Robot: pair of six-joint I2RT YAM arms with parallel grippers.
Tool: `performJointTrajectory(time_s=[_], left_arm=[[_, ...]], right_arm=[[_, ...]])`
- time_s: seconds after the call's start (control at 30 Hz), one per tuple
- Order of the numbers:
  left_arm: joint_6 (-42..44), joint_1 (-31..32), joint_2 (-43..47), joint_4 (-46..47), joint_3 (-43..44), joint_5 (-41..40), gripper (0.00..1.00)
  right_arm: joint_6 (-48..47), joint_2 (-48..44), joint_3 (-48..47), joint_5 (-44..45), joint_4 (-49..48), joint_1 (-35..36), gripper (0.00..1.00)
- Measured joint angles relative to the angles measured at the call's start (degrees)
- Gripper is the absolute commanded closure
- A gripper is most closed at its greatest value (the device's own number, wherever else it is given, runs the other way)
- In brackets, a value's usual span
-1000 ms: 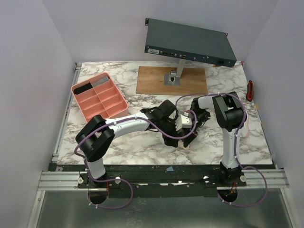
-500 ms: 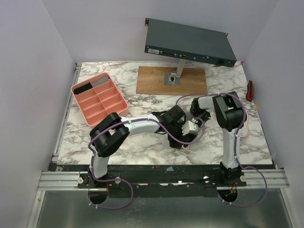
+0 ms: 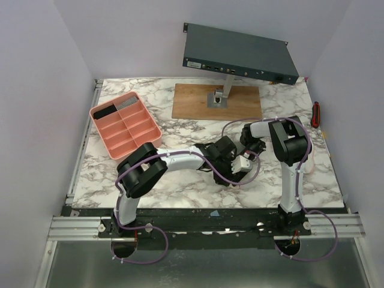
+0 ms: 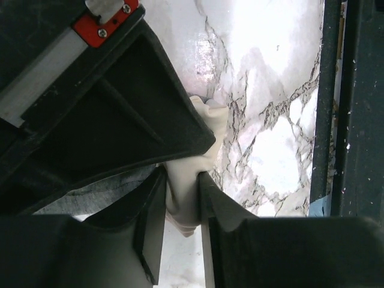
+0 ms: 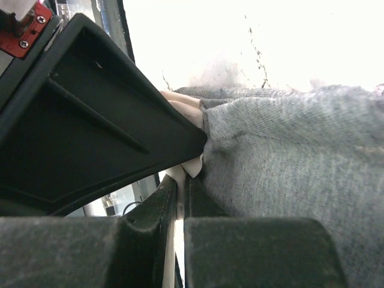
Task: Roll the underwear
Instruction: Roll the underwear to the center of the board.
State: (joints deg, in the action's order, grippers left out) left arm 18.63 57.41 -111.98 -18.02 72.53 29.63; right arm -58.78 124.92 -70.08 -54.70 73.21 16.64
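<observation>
The grey knit underwear with a cream band (image 5: 288, 150) is held low over the white, grey-veined marble table (image 3: 150, 96), right of its middle and toward the near edge, largely hidden from above by the two wrists. The left gripper (image 4: 180, 195) is seen narrowed onto a fold of the cream band, with grey cloth trailing to one side. The right gripper (image 5: 180, 180) is pressed almost closed on a thin strip of the same band, and the grey body is bunched just beside it. Bare marble is left open to the left of the grippers and along the near edge, where a dark rail (image 4: 333, 120) borders the table. To the right, room is cut off by the upright right arm (image 3: 291, 156), and a purple cable (image 3: 255, 171) is looped close around the wrists. Well apart stand a pink compartmented plastic tray (image 3: 123, 126), a brown wooden board (image 3: 192, 102) and a dark flat metal box (image 3: 240, 54) raised on a stand. A red-handled tool (image 3: 315, 113) lies at the right edge.
</observation>
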Motion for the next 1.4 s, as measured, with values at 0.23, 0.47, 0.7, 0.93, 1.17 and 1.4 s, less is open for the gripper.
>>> performJointTrajectory(time_s=[0.23, 0.47, 0.7, 0.93, 1.17, 1.4], left_arm=[[-0.8, 0.0, -0.3, 0.0, 0.1, 1.5, 1.00], [-1.3, -0.8, -1.8, -1.2, 1.7, 5.3, 1.00], [-1.5, -2.1, -2.6, -1.6, 2.0, 8.9, 1.00], [-2.0, -2.6, -3.0, -1.8, 2.0, 10.8, 1.00], [-3.5, -3.8, -3.7, -2.5, 2.0, 13.7, 1.00], [-5.7, -5.7, -4.7, -3.3, 2.6, 16.6, 1.00]], right_arm=[[0.9, -0.3, 0.1, 0.8, -0.1, 0.0, 0.89], [3.7, -3.3, 1.5, 2.5, -1.8, 0.0, 0.65], [7.2, -7.3, 1.8, 5.0, -4.3, -0.3, 0.59], [8.3, -9.7, 1.8, 7.4, -5.1, -2.2, 0.58], [8.2, -15.2, 2.1, 8.9, -5.6, -6.6, 0.58], [8.8, -20.5, 6.8, 10.4, -7.6, -11.5, 0.57]])
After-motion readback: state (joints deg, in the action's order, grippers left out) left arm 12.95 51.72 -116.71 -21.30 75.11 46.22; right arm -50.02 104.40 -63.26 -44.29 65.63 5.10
